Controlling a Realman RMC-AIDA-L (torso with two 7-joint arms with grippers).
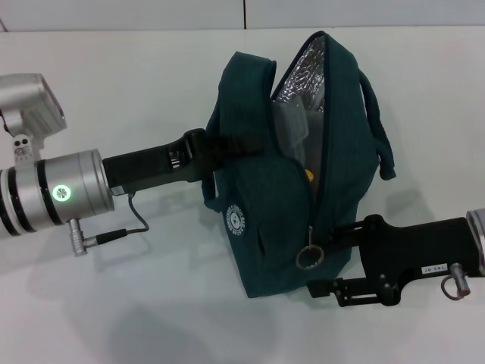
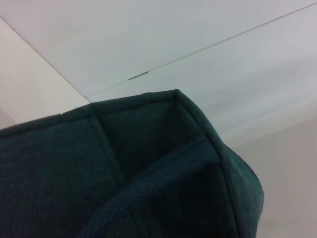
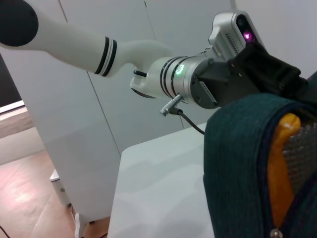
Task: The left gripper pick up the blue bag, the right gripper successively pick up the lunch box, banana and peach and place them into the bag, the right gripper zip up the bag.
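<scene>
From the head camera, the left gripper (image 1: 198,145) reaches in from the left and its tip is clamped on a handle strap of the bag (image 1: 258,205), which stands tilted with its mouth gaping and foil lining showing. The right gripper (image 1: 333,236) comes in from the right at the bag's near end, its tip buried against the fabric just beside the zip ring (image 1: 308,257) — its fingers are apart. The ring dangles free beside it, so no pull on the zip looks secured. A clear edge of the lunch box (image 1: 292,125) and a bit of yellow banana (image 1: 309,176) show inside; the peach is not visible.

The left wrist camera shows dark bag (image 2: 124,173) fabric filling the lower half of the view directly ahead of that arm, with white wall behind.

The right wrist camera looks along the bag (image 3: 237,163), with the banana (image 3: 282,168) poking up right at the zip line, and the left gripper (image 3: 267,69) beyond, at the bag's far end.

Risks, as I judge them: the zip could jam on the protruding banana; the ring could slip past the fingers — it swings loose; and a hard pull could drag the strap out of the left grip, since the bag is held by that strap.
</scene>
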